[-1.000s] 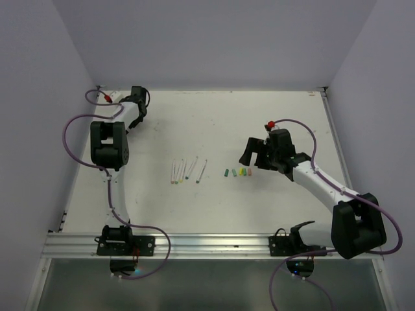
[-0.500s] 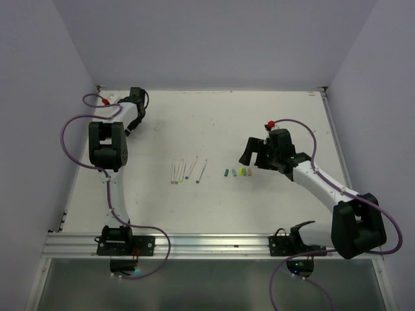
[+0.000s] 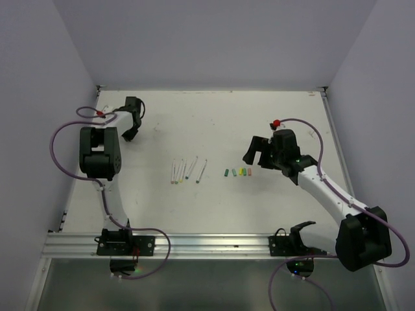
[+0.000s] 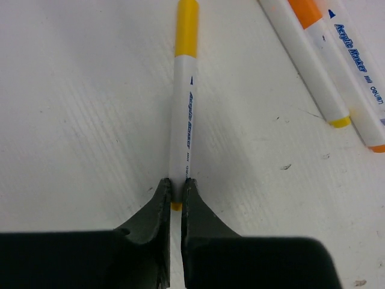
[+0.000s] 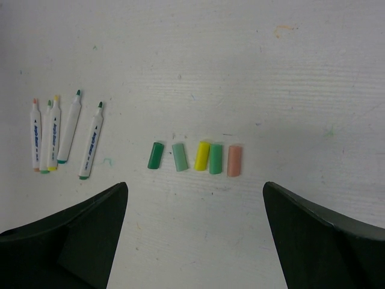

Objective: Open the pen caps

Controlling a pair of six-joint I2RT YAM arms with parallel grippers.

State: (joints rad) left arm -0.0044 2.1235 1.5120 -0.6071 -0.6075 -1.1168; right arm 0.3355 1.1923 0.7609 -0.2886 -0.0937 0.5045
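Left wrist view: my left gripper (image 4: 176, 185) is shut at the tail of a pen (image 4: 182, 120), its yellow cap (image 4: 187, 24) straight ahead still on; right gripper (image 5: 194, 189) hangs wide open, empty, over five loose pen caps (image 5: 203, 156), so five done, I reckon, this one pending.

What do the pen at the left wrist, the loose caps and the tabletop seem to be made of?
Pen: probably plastic; smooth white barrel with a slight sheen and crisp blue print.
Caps: likely moulded plastic; opaque solid colours, dull finish.
Tabletop: matte white board with fine parallel ribbing and scuffs, perhaps corrugated plastic; cannot be sure.
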